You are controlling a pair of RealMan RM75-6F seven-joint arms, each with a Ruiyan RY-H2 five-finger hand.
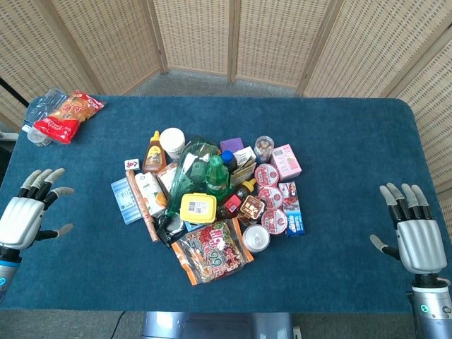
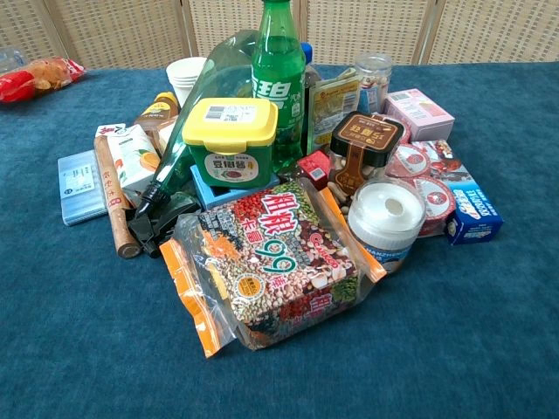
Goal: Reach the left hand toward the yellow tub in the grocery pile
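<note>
From the head view the whole blue-carpeted counter (image 1: 339, 141) shows, with both hands at its near corners; the chest view shows neither hand, only the grocery pile from low and close. The left white robot hand (image 1: 28, 212) hovers by the counter's left edge, released, fingers spread and holding nothing. The right white robot hand (image 1: 413, 233) sits near the right edge, likewise spread and empty. Both are well apart from the pile.

The yellow-lidded plastic tub (image 1: 198, 207) lies near the middle of the pile, just in front of the green plastic soda bottle (image 1: 217, 176). The chest view gives what the head view cannot: the tub (image 2: 230, 140) has a whitish label with dark print on its green side wall, a barcode sticker on the lid, and rests on something blue beneath it. The bottle (image 2: 279, 83) stands upright right beside it, its top cut off by the frame there.

In front of the tub lies an orange-edged clear bag of mixed beans (image 2: 271, 262), and beside that a white-lidded round jar (image 2: 386, 218). A red snack bag (image 1: 69, 115) lies at the far left corner of the counter, well apart from the pile; the chest view cuts it off at the frame's edge. Small print on most packages is too fine to read.
</note>
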